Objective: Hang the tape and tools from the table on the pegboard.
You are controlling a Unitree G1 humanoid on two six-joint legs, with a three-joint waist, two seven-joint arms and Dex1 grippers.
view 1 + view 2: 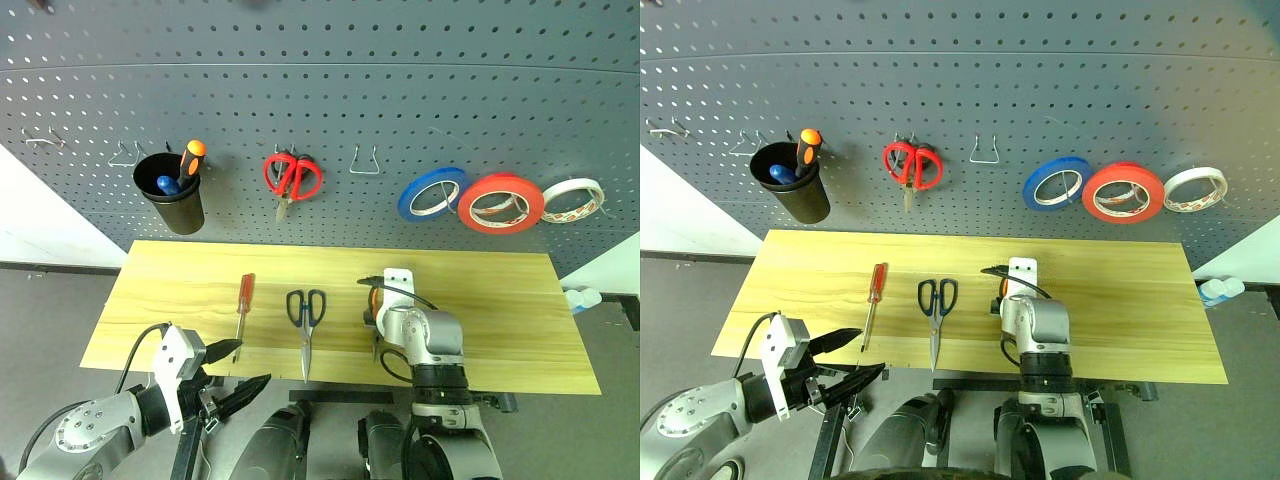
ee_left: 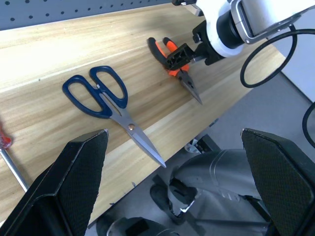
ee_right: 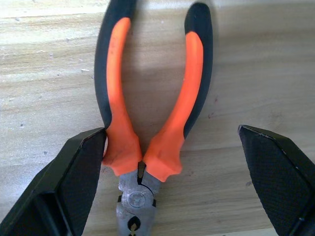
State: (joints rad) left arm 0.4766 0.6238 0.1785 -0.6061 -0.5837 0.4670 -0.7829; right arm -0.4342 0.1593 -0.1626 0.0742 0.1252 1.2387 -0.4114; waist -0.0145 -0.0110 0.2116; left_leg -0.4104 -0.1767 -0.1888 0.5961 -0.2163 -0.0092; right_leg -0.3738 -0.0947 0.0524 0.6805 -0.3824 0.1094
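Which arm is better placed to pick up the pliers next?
Right. The right gripper hangs open directly over the pliers, its fingers straddling the handles. The left gripper sits open off the table's near edge, beside the screwdriver, well away from them.

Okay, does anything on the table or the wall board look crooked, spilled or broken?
Nothing stands out. The screwdriver, scissors and pliers lie flat and apart on the table. The tape rolls hang on the pegboard.

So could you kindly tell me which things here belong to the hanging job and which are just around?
Job: screwdriver, scissors and pliers on the table; red tape, pegboard.

Around: blue tape, white tape, red scissors, black cup.
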